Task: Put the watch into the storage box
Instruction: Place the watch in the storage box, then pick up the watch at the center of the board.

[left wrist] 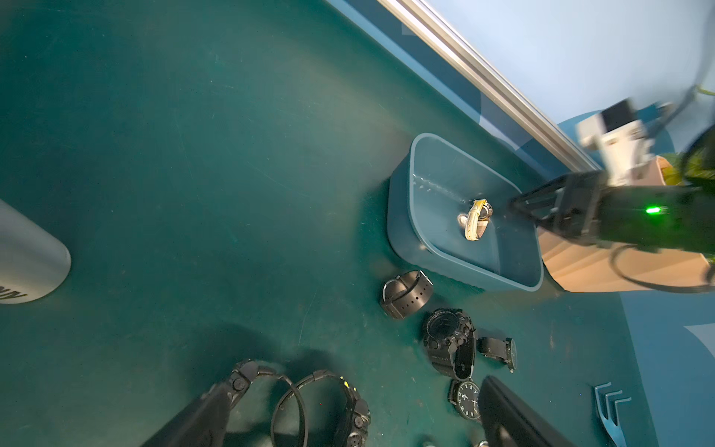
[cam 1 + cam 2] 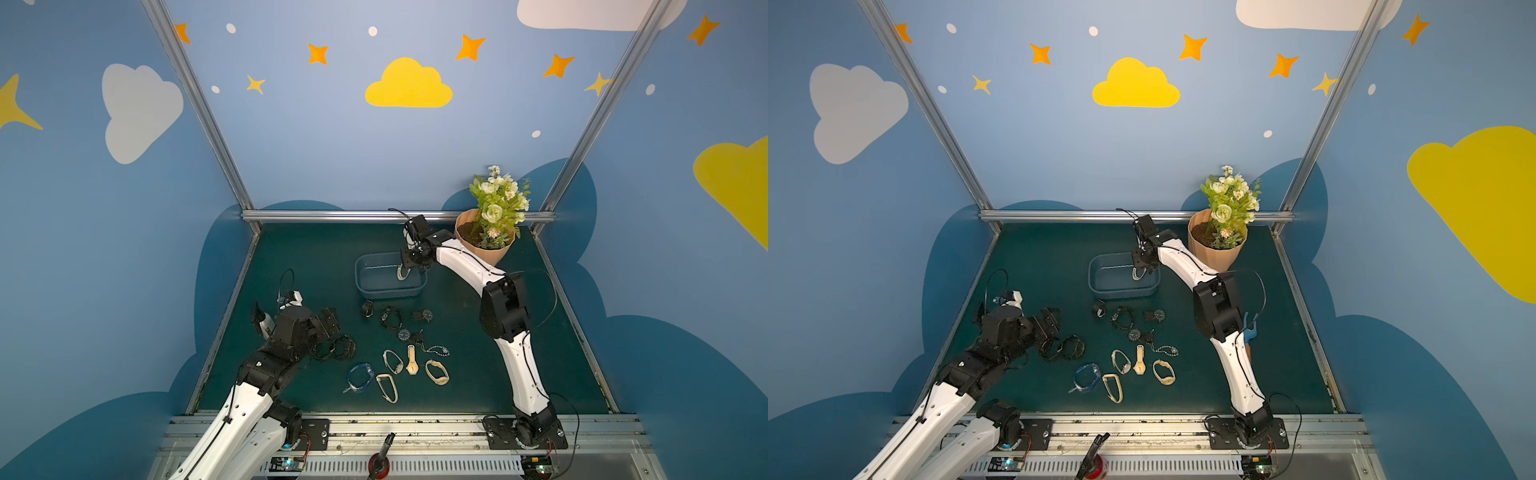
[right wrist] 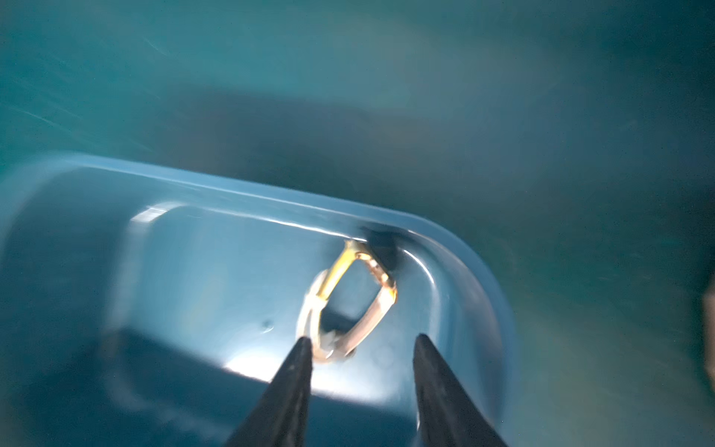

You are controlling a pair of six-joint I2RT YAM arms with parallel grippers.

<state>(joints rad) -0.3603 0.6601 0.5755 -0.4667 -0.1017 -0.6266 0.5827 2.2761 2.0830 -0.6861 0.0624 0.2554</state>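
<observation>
Found the watch [image 1: 476, 220], cream-strapped and buckled into a loop, inside the storage box [image 1: 402, 216], in its right half, standing on edge rather than lying flat. Saw the right gripper [image 3: 362, 338] directly above it, tips aimed down into the box, fingers parted to a moderate gap and not clamped on the strap. Could not tell whether one tip brushed the loop, since the right wrist view was blurred. Placed the box in the far half of the green table [image 2: 291, 257], about midway across, with the peach flowerpot [image 2: 484, 253] near it on the right and farther back. Found the left gripper [image 1: 367, 375] toward the table's left side, low over the surface, fingers spread wide and holding nothing, with black watches [image 1: 348, 402] lying between and just beyond its tips. Noted more watches loose on the near side of the box: dark watches [image 2: 390, 318] closest to it, cream and gold watches [image 2: 411, 359] nearer the front edge, and a blue-banded watch [image 2: 359, 376] to their left.
</observation>
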